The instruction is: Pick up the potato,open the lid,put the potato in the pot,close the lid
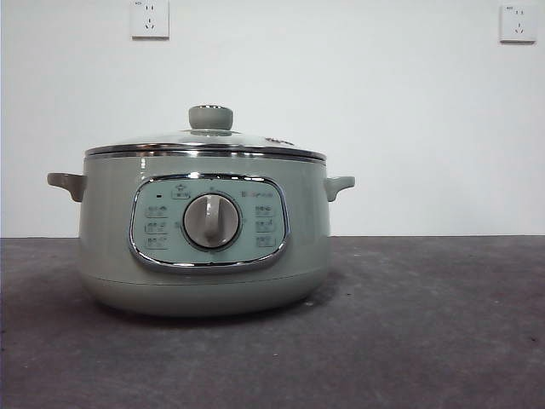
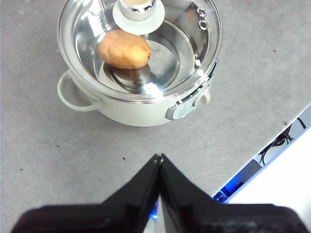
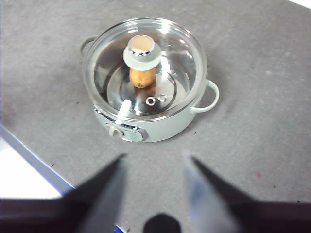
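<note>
The sage-green pot (image 1: 204,247) stands on the dark table, its dial panel facing the front view. The glass lid (image 1: 209,141) with its green knob sits closed on the pot. The orange-brown potato (image 2: 124,49) lies inside the pot under the lid; it also shows in the right wrist view (image 3: 142,77), partly hidden by the knob. My left gripper (image 2: 159,158) is shut and empty, raised well back from the pot (image 2: 138,104). My right gripper (image 3: 154,162) is open and empty, raised back from the pot (image 3: 155,128) on its panel side. Neither arm shows in the front view.
The grey table (image 1: 426,324) runs to a front edge (image 2: 272,141) close to the pot's panel side, with cables and blue light below it. Two wall sockets (image 1: 150,19) sit on the white wall behind.
</note>
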